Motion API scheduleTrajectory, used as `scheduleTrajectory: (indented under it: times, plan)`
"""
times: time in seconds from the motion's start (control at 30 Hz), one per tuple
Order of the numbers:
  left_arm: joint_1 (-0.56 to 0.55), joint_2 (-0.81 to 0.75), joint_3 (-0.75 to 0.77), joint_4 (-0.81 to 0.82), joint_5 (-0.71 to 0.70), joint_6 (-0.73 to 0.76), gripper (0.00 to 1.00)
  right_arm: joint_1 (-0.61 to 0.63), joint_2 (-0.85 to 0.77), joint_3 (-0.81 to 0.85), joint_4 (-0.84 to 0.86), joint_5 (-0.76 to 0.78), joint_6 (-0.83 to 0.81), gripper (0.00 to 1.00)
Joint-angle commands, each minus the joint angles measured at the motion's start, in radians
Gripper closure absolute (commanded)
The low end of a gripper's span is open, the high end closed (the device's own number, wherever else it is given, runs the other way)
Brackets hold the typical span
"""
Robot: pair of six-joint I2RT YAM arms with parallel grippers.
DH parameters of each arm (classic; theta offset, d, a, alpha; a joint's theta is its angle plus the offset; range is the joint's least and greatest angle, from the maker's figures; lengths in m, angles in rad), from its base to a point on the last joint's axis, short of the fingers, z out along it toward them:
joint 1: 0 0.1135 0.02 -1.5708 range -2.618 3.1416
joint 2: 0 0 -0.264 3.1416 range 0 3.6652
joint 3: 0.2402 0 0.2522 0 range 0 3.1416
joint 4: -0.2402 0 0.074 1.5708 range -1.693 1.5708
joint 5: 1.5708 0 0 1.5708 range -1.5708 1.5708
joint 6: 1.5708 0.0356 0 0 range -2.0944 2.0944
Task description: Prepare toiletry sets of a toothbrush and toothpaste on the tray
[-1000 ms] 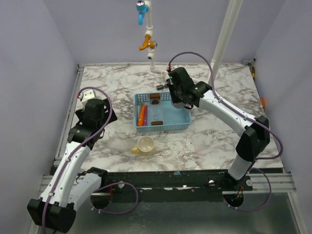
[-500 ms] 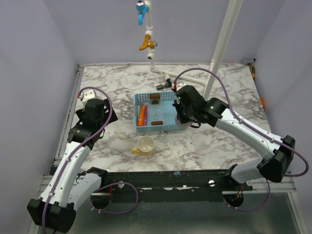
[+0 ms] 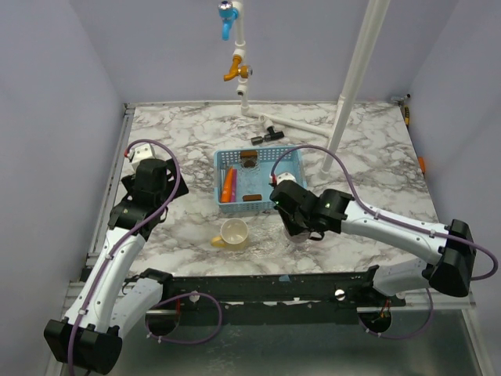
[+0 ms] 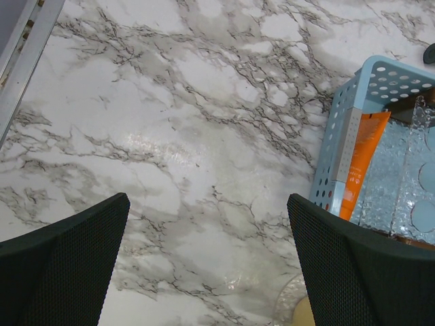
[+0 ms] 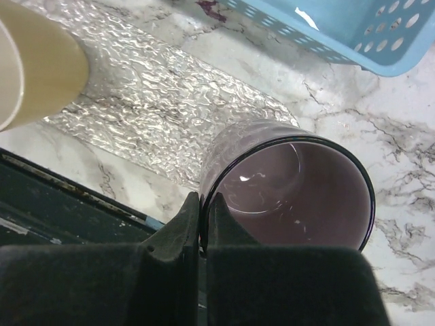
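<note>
Right arm has swung back from the blue basket (image 4: 325,173) toward the near edge, and the right gripper (image 5: 201,217) is pinched tight on the rim of a translucent purple cup (image 5: 292,183). From above, that cup is mostly hidden beneath the wrist; only the wrist camera shows it plainly. Left of these jaws stand a beige cup (image 5: 34,61) and a clear rippled sheet (image 5: 156,88). The left gripper (image 4: 207,200) hangs spread wide over marble (image 4: 170,136); the toothpaste (image 4: 363,159) lies in the basket to its right.

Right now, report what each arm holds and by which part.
The right gripper pinches the translucent purple round cup by its rim, fingers shut on the wall. The left gripper, open, holds nothing.
</note>
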Motion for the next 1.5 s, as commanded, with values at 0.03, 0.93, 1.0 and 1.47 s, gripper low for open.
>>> scheduleTrajectory:
  times: [0.03, 0.93, 1.0, 1.47]
  plan:
    - [0.005, -0.001, 0.018, 0.011, 0.005, 0.008, 0.01, 0.017, -0.002, -0.045, 0.072, 0.108, 0.064, 0.99]
    - [0.006, 0.006, 0.021, 0.012, 0.011, 0.008, 0.01, 0.044, 0.009, -0.19, 0.191, 0.14, 0.109, 0.99]
    - [0.006, 0.006, 0.021, 0.013, 0.011, 0.009, 0.01, 0.044, 0.018, -0.191, 0.192, 0.128, 0.108, 0.99]
    - [0.006, 0.002, 0.02, 0.012, 0.016, 0.008, 0.01, 0.06, 0.047, -0.211, 0.194, 0.121, 0.129, 0.94]
